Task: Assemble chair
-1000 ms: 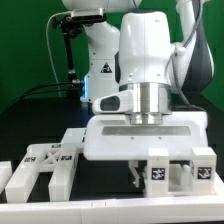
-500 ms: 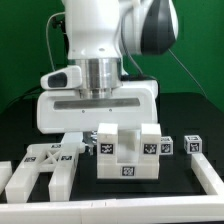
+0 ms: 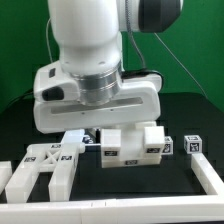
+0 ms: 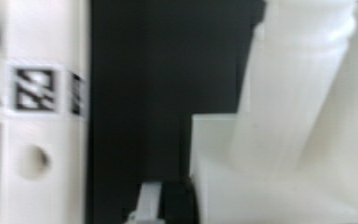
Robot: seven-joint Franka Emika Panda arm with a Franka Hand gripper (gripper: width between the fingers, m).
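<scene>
The chair is in loose white tagged pieces. A chunky white piece hangs above mid-table. A flat cross-braced panel (image 3: 42, 166) lies at the exterior view's left. A small tagged block (image 3: 191, 147) sits at the right. My gripper (image 3: 98, 131) hangs under the big white hand, at the chunky piece's left end, with its fingers mostly hidden. In the wrist view one pale fingertip (image 4: 151, 204) points into a dark gap between a tagged white piece (image 4: 34, 95) and a plain white piece (image 4: 309, 110). I hold the chunky piece.
A long white rail (image 3: 120, 210) runs along the front edge. Another white piece (image 3: 211, 176) lies at the exterior view's right front. A black stand with cables (image 3: 50, 70) rises at the back left. The table top is black.
The hand has swung from the exterior view's right to the left, risen and tilted. The chunky white piece has moved left and risen with it.
</scene>
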